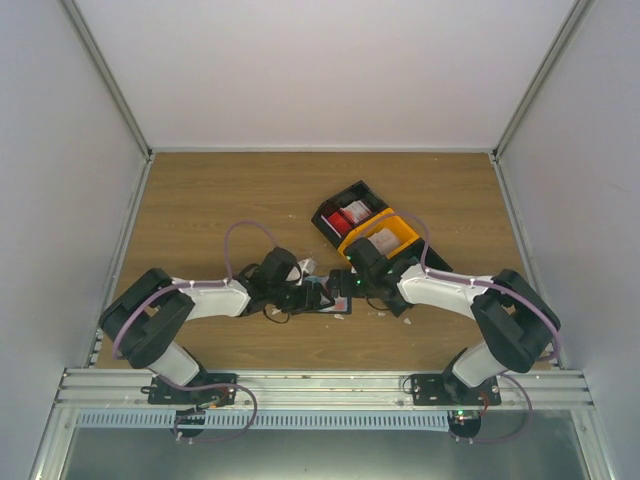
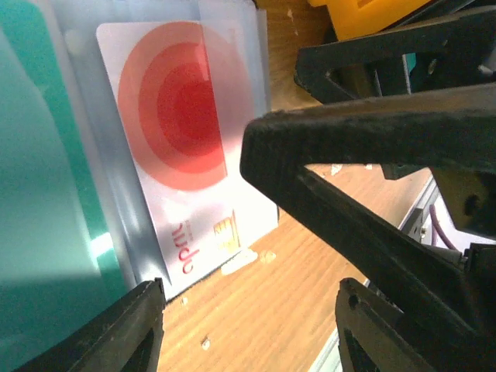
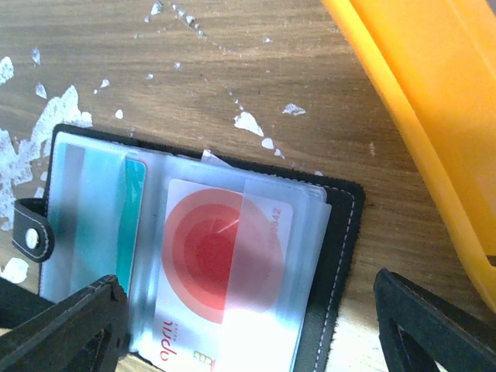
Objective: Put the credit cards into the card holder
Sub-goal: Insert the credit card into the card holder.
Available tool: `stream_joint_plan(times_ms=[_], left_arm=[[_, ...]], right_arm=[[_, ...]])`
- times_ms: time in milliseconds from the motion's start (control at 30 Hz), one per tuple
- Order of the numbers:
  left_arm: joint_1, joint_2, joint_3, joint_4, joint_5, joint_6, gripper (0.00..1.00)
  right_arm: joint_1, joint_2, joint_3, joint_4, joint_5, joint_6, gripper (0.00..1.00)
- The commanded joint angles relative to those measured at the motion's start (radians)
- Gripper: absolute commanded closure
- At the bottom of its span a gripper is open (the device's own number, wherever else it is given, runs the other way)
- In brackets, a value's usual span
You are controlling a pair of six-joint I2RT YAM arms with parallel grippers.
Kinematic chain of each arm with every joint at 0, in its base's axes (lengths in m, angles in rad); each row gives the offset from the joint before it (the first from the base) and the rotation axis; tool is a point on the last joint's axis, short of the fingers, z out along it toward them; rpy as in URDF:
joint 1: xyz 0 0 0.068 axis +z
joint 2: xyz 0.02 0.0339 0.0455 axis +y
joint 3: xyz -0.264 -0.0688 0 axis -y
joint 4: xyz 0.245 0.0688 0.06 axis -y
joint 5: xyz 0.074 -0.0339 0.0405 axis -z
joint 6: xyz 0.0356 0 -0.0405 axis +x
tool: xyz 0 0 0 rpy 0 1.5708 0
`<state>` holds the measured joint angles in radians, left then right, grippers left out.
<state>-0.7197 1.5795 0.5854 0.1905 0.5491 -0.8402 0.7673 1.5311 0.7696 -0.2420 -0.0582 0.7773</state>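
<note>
The card holder (image 3: 345, 232) lies open on the wooden table, black outside with pale clear pockets inside. A white credit card with red circles (image 3: 225, 263) lies on its right page, partly under a clear pocket. A teal credit card (image 3: 132, 209) sits in the left pocket. My right gripper (image 3: 248, 341) hovers open above the holder, a finger on either side, holding nothing. My left gripper (image 2: 248, 325) is open and empty beside the holder's edge, with the white card (image 2: 186, 132) and teal card (image 2: 39, 194) close by. In the top view both grippers meet over the holder (image 1: 322, 297).
An orange tray (image 1: 385, 240) and a black tray (image 1: 345, 215), each holding cards, stand just behind the right gripper. The orange tray's wall (image 3: 434, 101) is close to the holder. Small white scraps (image 3: 248, 122) lie scattered on the wood. The right gripper's body (image 2: 372, 132) crowds the left wrist view.
</note>
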Motion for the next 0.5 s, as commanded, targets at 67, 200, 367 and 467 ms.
stream_joint_plan(times_ms=[67, 200, 367, 467], left_arm=[[-0.004, -0.138, 0.039, -0.153, -0.059, 0.096, 0.32], [0.000, -0.228, 0.047, -0.284, -0.160, 0.123, 0.31], [0.035, -0.352, 0.055, -0.429, -0.388, 0.152, 0.31], [0.064, -0.389, 0.055, -0.447, -0.437, 0.178, 0.30]], right_arm=[[-0.002, -0.023, 0.008, -0.033, -0.006, -0.045, 0.13], [-0.002, -0.027, 0.005, -0.037, 0.007, -0.048, 0.13], [0.000, -0.056, 0.007, -0.042, 0.015, -0.045, 0.14], [0.006, -0.062, 0.015, -0.026, 0.018, -0.053, 0.16]])
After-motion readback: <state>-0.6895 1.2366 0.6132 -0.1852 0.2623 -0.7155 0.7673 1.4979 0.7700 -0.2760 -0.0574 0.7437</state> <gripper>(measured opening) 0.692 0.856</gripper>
